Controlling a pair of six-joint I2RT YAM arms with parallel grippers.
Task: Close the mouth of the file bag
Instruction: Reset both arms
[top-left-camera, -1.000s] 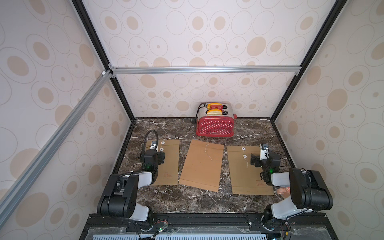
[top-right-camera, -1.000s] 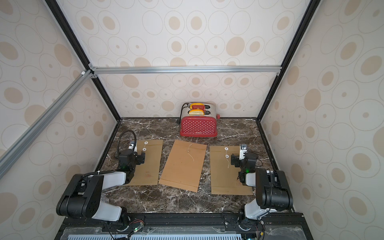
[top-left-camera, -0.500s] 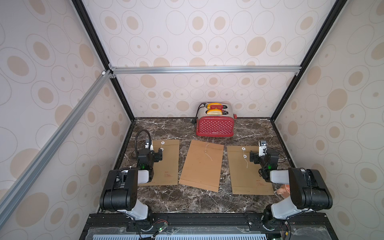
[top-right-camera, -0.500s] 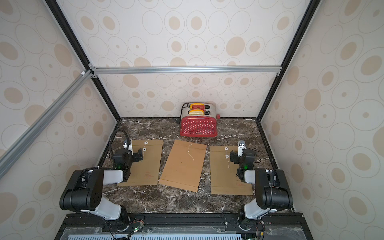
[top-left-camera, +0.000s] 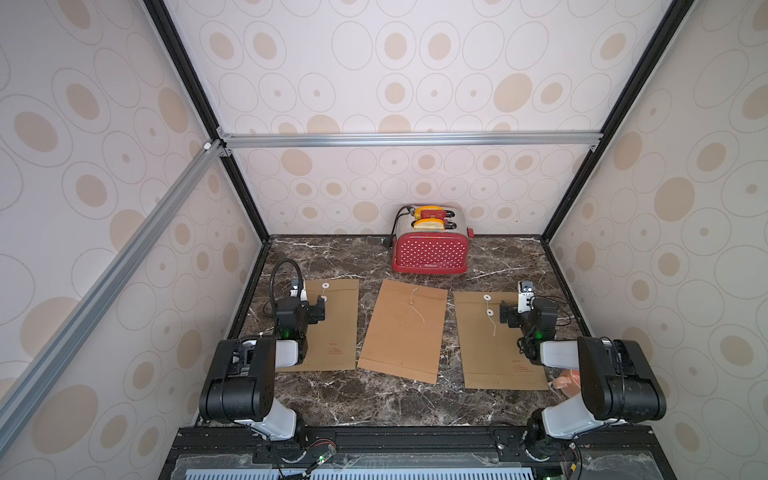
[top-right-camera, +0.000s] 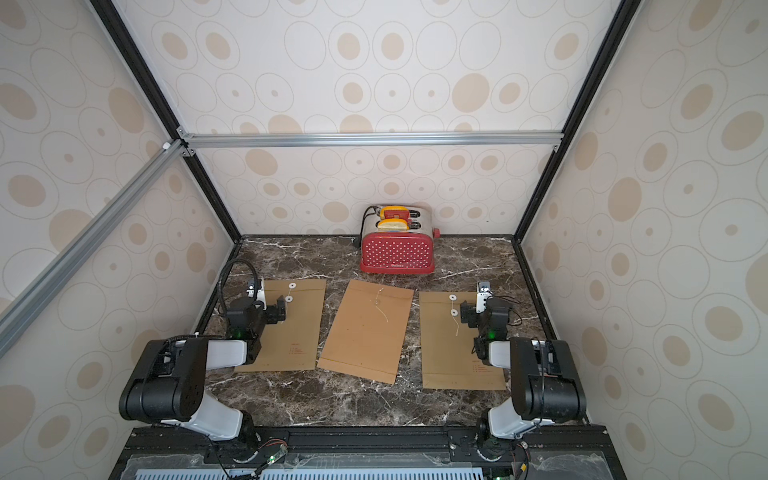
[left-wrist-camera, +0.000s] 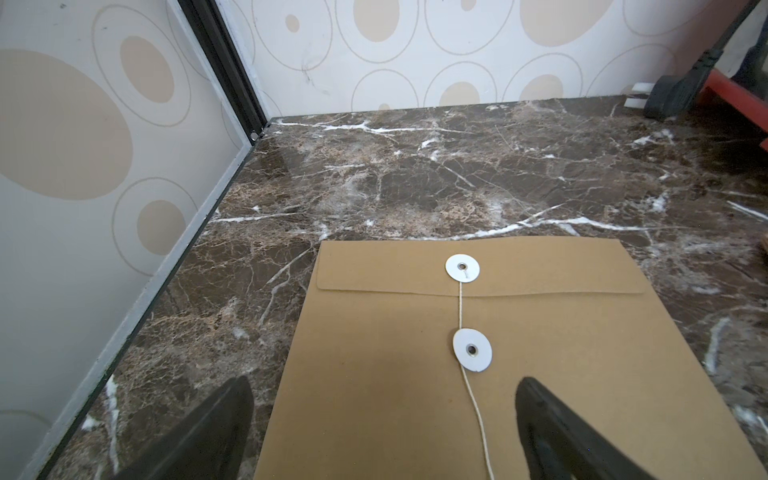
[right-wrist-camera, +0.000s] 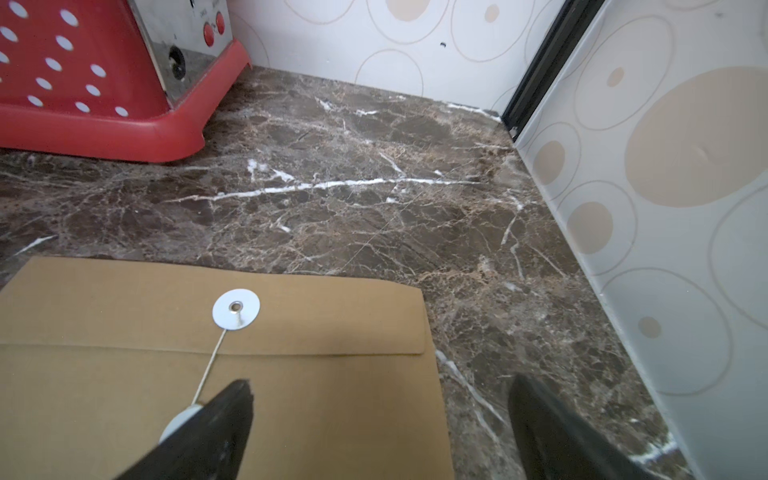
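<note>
Top views, near edge: two arms rise from a black rail (top-left-camera: 415, 436); the left arm (top-left-camera: 245, 374) and the right arm (top-right-camera: 540, 382) both reach away over a dark marble table (top-left-camera: 374, 399).
Left gripper (left-wrist-camera: 382, 388): jaws spread wide with nothing between them to hold. One fingertip (left-wrist-camera: 540, 407) hangs over the left file bag (left-wrist-camera: 374, 415), and the other is over bare marble just off the bag's edge.
Right gripper (right-wrist-camera: 380, 386): jaws spread just as wide, gripping nothing. One fingertip (right-wrist-camera: 224, 415) hides part of the lower disc (right-wrist-camera: 178, 419) on the right file bag (right-wrist-camera: 332, 395), and the other stands over marble beside the bag.
Left file bag: lies flat near the left wall with its flap folded down. A string (left-wrist-camera: 460, 307) runs straight from the upper white disc (left-wrist-camera: 462, 269) to the disc below it (left-wrist-camera: 472, 349) and on toward the gripper. Whether it is wound round that disc I cannot tell.
Middle file bag (top-left-camera: 405, 328): lies between the other two, turned a little askew, plain side up, with a loose string (top-left-camera: 412, 301) across it.
Right file bag: lies flat near the right wall, flap folded down. In both top views its string (top-left-camera: 493, 326) passes both discs and trails loose toward the near edge.
Toaster (top-left-camera: 430, 249): red with white dots, farthest back against the rear wall, just beyond the middle file bag, with bread in its slots.
</note>
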